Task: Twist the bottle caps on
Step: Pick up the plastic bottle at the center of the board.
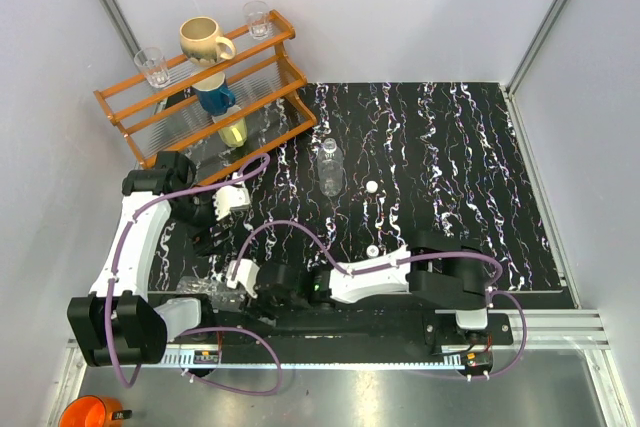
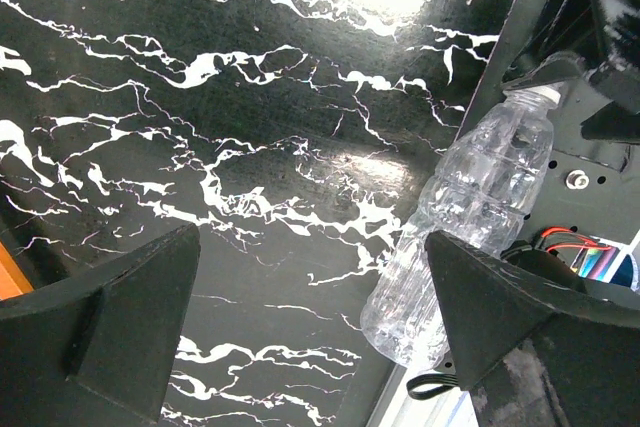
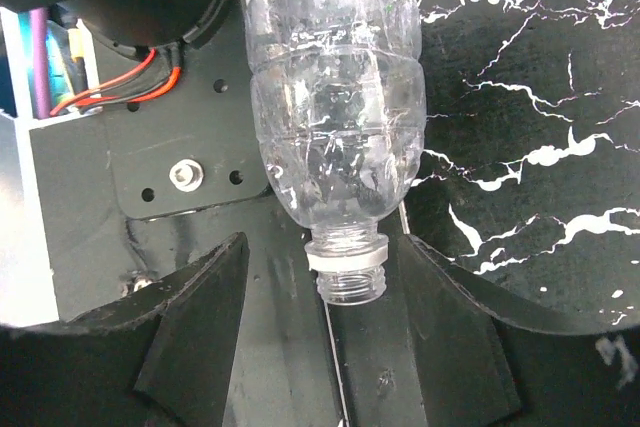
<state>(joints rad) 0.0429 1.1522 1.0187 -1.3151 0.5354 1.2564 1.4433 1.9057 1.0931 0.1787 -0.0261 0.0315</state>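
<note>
– Where is the nearer bottle [image 3: 335,117] found?
– It is laid on its side at the near edge of the worktop [image 1: 450,147], uncapped; its bare neck is framed by the parted jaws of the right end effector [image 3: 322,247], not clamped.
– And the rest?
– The second bottle [image 1: 330,169] is stood upright mid-worktop; one white cap [image 1: 371,186] is seen just right of it; the other cap [image 1: 372,250] is seen nearer the arms; the left end effector [image 2: 310,242] is spread wide.
</note>
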